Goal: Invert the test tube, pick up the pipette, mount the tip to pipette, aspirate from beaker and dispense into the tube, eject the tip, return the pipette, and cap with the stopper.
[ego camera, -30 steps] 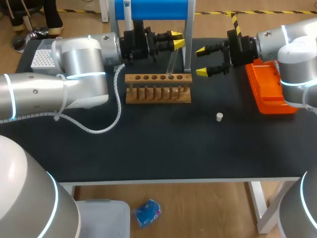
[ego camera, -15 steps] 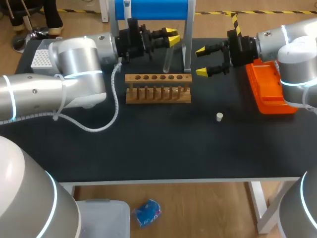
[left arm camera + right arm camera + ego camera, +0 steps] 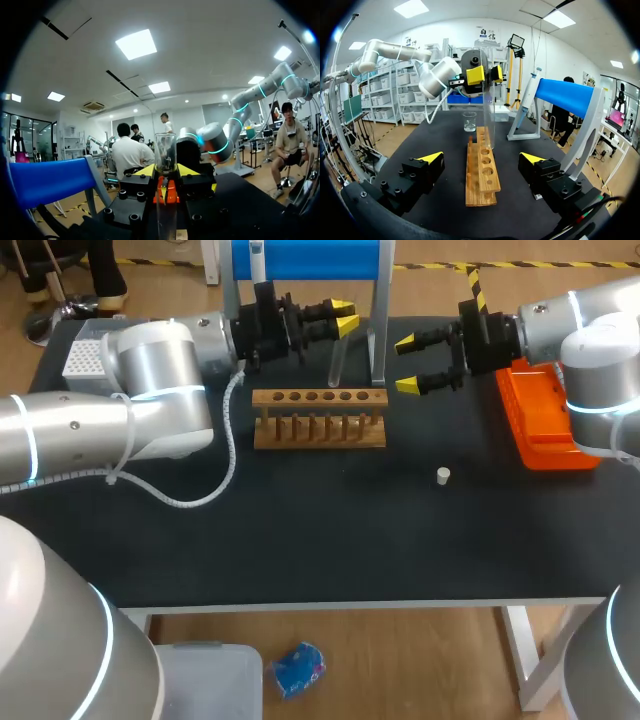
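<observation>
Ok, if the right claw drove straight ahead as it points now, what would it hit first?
Most likely the test tube held by the left claw above the wooden rack, dead ahead of the open right claw. The stand's post is close beside that line; depth is unclear.

A black-topped table (image 3: 330, 540) on white legs (image 3: 528, 650) stands on a wooden floor (image 3: 400, 665) under bright ceiling panels (image 3: 138, 44).
</observation>
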Controlling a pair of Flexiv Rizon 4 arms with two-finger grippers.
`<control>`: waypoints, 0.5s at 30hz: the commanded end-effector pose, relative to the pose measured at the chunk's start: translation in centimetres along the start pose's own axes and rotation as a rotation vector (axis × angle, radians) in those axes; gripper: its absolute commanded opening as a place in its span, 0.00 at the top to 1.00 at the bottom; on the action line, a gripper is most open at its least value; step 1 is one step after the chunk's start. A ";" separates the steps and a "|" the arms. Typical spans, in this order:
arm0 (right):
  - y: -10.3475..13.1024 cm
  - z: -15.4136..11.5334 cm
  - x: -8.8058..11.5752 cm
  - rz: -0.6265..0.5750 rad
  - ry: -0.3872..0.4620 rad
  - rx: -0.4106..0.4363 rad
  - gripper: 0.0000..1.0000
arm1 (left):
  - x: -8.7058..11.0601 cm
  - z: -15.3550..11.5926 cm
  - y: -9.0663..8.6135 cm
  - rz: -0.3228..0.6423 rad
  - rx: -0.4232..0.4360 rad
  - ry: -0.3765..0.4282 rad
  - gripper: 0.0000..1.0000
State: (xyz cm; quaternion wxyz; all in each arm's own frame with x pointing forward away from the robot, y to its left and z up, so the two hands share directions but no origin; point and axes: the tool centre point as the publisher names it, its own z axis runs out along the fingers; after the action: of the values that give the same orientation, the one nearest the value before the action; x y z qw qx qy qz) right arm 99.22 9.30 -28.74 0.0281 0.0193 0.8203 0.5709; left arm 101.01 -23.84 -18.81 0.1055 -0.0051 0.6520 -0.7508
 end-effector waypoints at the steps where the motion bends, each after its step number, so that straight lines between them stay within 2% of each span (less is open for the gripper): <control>1: 0.0 0.0 0.1 -0.001 -0.001 0.001 0.00 | 0.0 0.0 0.4 0.005 0.012 -0.004 1.00; 15: 0.0 0.0 0.1 -0.001 -0.001 0.001 0.00 | 0.9 -1.0 0.9 0.002 0.018 -0.029 1.00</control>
State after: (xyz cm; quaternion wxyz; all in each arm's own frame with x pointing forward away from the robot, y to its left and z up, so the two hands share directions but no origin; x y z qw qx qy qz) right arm 99.22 9.30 -28.74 0.0281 0.0193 0.8203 0.5709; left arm 100.55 -23.26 -19.92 0.1113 -0.0117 0.6449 -0.7560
